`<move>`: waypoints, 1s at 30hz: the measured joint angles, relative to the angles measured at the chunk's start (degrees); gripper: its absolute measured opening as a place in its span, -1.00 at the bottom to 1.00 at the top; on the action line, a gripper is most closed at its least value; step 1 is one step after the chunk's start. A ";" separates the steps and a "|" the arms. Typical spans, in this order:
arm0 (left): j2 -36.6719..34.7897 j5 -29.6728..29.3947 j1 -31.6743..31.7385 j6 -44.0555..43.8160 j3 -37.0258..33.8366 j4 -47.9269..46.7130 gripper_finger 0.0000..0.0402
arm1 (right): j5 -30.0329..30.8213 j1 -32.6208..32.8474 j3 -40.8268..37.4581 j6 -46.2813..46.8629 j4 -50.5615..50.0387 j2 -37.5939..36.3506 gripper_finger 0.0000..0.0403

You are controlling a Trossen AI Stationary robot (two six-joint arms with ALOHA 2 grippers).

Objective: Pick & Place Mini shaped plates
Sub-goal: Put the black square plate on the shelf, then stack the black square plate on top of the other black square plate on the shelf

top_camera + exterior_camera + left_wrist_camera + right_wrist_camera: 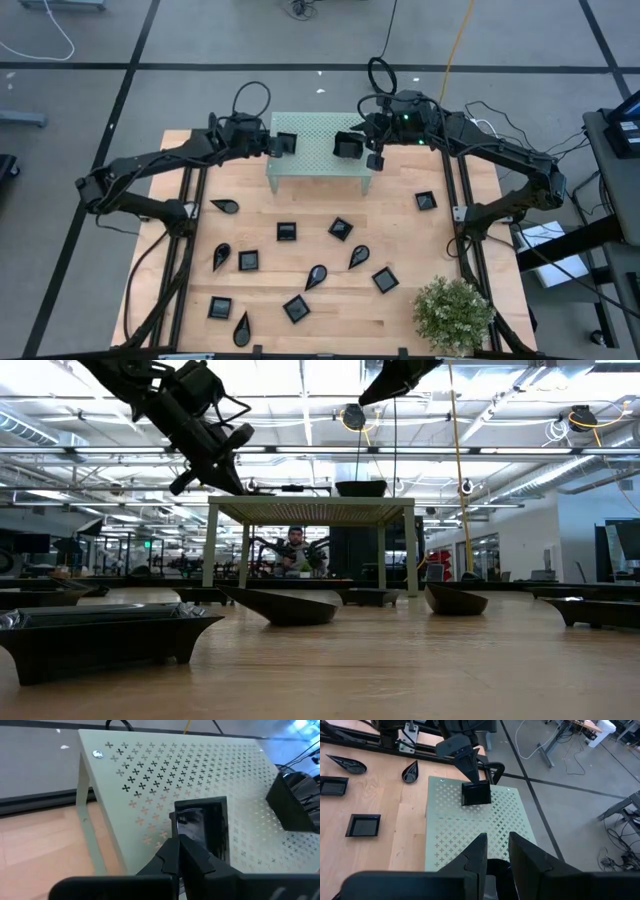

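Left gripper (179,851): I have it over the left part of the pale green perforated stand (312,130), fingers pinched tight on the near rim of a square black plate (206,827), which sits on the stand top.
Right gripper (495,851): over the stand's right part, fingers slightly apart above a second black plate (349,146) on the stand; from my screens I cannot tell whether they pinch it (only its rim shows between them in the right wrist view).
Remaining plates (287,232): about a dozen small glossy black dishes, square and teardrop, scattered on the wooden table (400,230) in front of the stand.
Potted plant (455,315): at the table's front right corner.
Background: a person (294,548) sits far behind the stand (low view).
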 joint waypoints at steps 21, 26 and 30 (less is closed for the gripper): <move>-6.97 11.29 0.74 4.17 -0.02 0.12 -0.25 | 0.01 -0.01 0.00 -0.92 0.00 0.00 -0.67; -12.21 20.62 -2.07 4.34 0.00 -4.88 -0.24 | 0.01 -0.01 0.00 -0.92 -0.01 0.00 -0.67; -15.18 25.17 -7.19 6.46 0.00 -17.52 -0.24 | -0.01 -0.01 0.00 -0.92 -0.01 0.00 -0.67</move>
